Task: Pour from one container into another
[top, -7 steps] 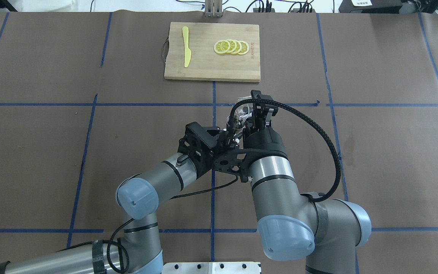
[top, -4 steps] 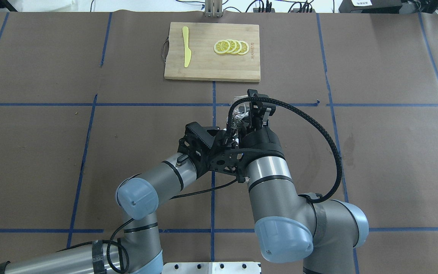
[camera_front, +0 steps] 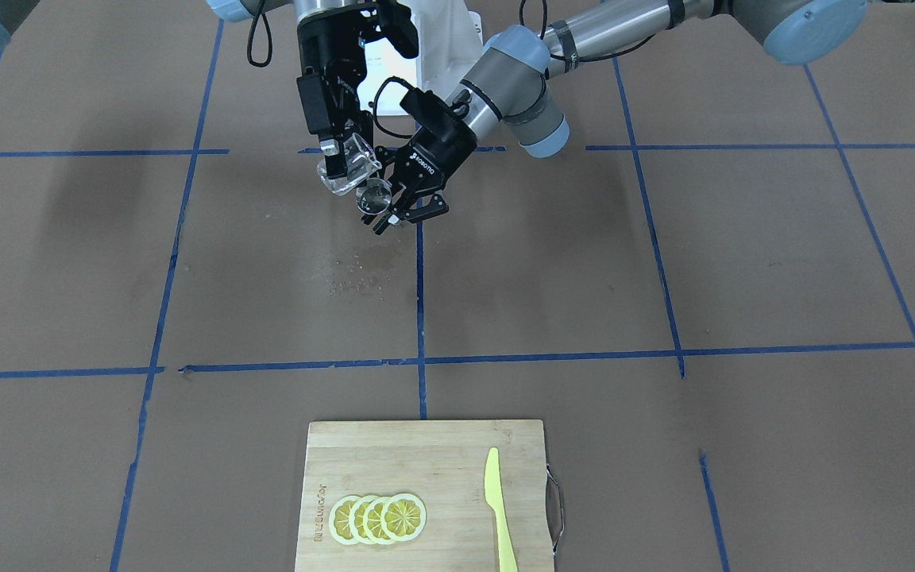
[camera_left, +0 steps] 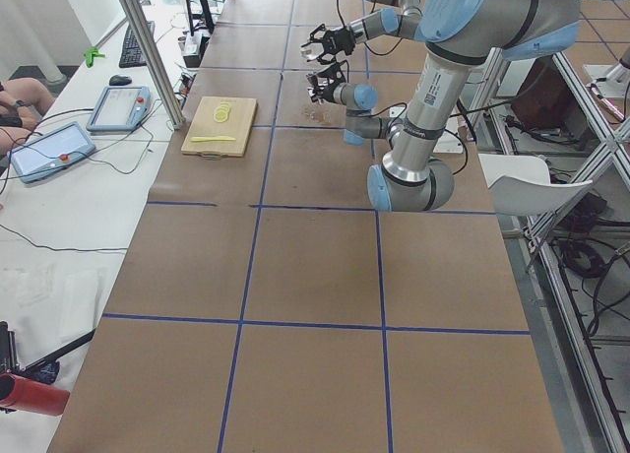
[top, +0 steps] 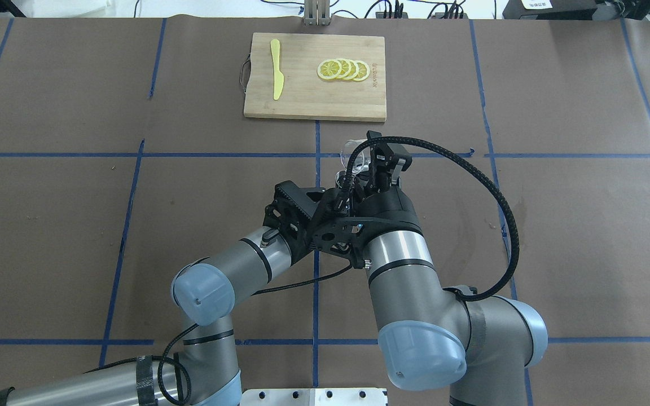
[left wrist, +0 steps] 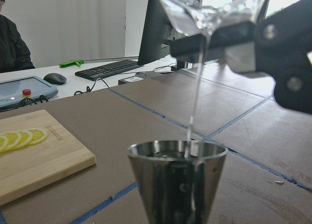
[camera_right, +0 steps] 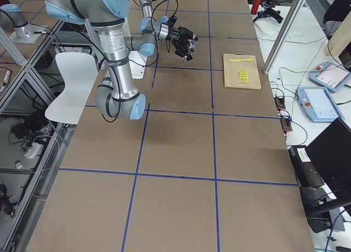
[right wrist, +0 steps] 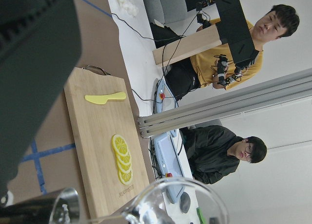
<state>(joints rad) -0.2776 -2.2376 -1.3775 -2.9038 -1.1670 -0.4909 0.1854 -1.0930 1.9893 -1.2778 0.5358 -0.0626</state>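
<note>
1. Right claw [camera_front: 344, 165]: narrow, clamped on the clear glass beaker [camera_front: 356, 171] and held in the air above the bench [camera_front: 664, 262]; the beaker is tipped, lip downward, toward the left claw
2. Left claw [camera_front: 398, 208]: closed on the steel jigger [camera_front: 376, 195], just beside the right claw and slightly lower; the jigger is upright, open cone upward
3. Stream [left wrist: 195, 97]: thin and clear, falling from the beaker's lip into the jigger's mouth in the left wrist view; the lip stands above the rim, apart from it
4. Specks [camera_front: 358, 274]: a scatter of pale marks on the brown paper beneath the two claws
5. Cutting board [camera_front: 442, 453]: wooden, flat on the bench, well apart from both claws on the side away from the robot's base
6. Lemon slices [camera_front: 378, 518]: four, overlapping in a row on the board
7. Knife [camera_front: 499, 516]: yellow, flat on the board, apart from the slices
8. Two seated people [right wrist: 209, 156]: beyond the board in the right wrist view
</note>
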